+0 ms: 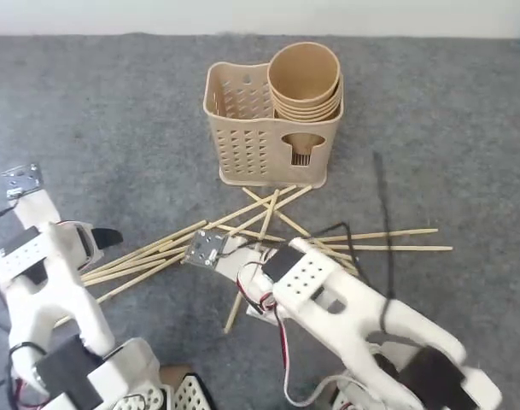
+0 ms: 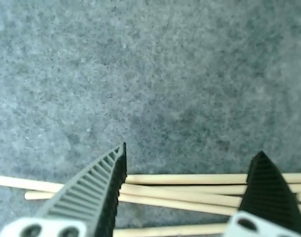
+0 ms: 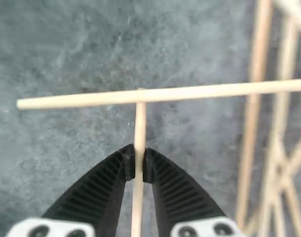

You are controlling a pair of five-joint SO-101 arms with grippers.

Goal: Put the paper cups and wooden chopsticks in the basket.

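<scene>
Right claw (image 3: pixel 139 160): I see it clamped on one chopstick (image 3: pixel 139 123).
Left claw (image 2: pixel 192 150): apart above chopstick bundle (image 2: pixel 190 190).
High view: cups (image 1: pixel 304 75) stacked in basket (image 1: pixel 242 145).

We see soft, even light over the grey felt-covered table (image 1: pixel 114 128); thin wooden chopsticks (image 1: pixel 396 232) cast only faint shadows.

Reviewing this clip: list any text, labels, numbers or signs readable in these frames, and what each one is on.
None readable. The basket, the paper cups, the wooden chopsticks, the grey table surface, the left gripper and the right gripper carry no legible word, number or sign.
</scene>
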